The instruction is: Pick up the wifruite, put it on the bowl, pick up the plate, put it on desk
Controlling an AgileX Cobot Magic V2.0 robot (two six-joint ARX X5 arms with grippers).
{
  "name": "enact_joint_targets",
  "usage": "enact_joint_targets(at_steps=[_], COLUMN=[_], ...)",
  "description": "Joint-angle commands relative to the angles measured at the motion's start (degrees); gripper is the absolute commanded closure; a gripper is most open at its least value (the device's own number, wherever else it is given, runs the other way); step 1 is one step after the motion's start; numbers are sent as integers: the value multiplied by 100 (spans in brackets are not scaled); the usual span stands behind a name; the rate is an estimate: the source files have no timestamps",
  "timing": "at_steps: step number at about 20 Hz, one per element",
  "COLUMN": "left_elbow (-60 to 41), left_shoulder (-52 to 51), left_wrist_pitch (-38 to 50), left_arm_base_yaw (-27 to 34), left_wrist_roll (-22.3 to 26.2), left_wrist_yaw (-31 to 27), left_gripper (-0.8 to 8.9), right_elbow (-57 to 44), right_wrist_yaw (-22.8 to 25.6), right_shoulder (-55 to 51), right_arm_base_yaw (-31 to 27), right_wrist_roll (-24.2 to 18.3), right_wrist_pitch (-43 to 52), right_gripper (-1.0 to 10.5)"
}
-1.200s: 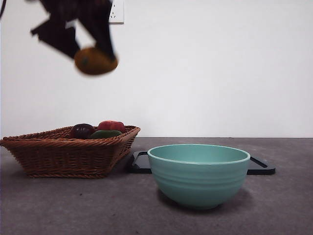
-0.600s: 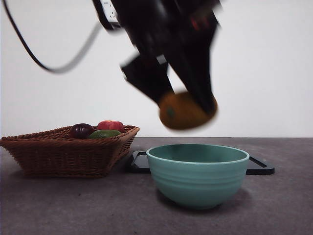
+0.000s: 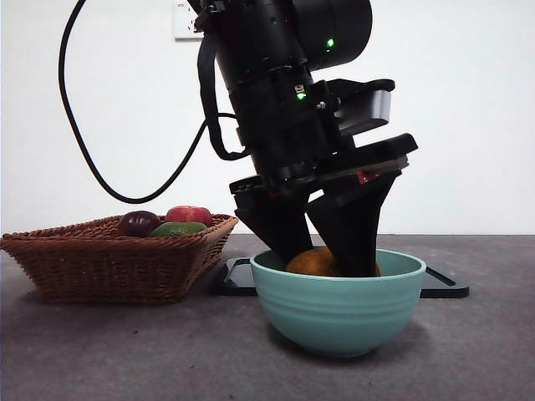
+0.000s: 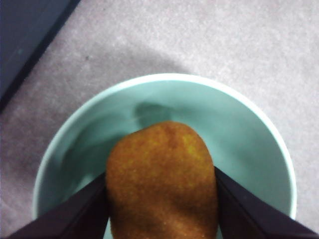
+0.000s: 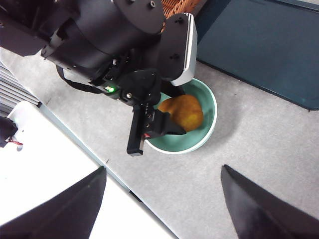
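Orange-brown fruit [image 4: 162, 184] (gripped) inside teal bowl [image 3: 338, 313]

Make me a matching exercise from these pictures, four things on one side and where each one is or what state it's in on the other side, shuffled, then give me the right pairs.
Things:
1. orange-brown fruit
2. bowl
3. wicker basket
4. right gripper

Places or states:
A. stands on the desk in front of a dark flat tray
B. open, high above the desk, holding nothing
C. holds a dark, a red and a green fruit
D. clamped between the jaws of the left gripper, lowered inside the bowl

Pairs: 1-D, 2-A, 3-C, 4-B
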Motion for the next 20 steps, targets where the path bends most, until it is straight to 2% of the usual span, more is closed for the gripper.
enact_joint_targets(at_steps=[1, 2, 11, 16, 20], left_elbow=[85, 85, 144, 144, 144], left_shoulder=[114, 114, -118, -1016, -2208], left_wrist_pitch=[-55, -77, -79, -79, -105], left_arm_base_yaw=[-79, -83, -118, 39, 509], left_wrist_roll=[59, 57, -22, -175, -389], left_wrist_yaw=[11, 11, 11, 9, 11], left_gripper=[492, 463, 461, 461, 462], right_elbow=[98, 98, 98, 98, 98], right_wrist_yaw=[2, 2, 4, 4, 7], right_shoulder=[28, 28, 28, 28, 28], right_arm_base_yaw=[24, 24, 24, 24, 24], right_wrist_roll=[50, 50, 35, 33, 33], right_wrist_pitch=[24, 24, 28, 28, 28], right_gripper=[579, 579, 579, 579, 579])
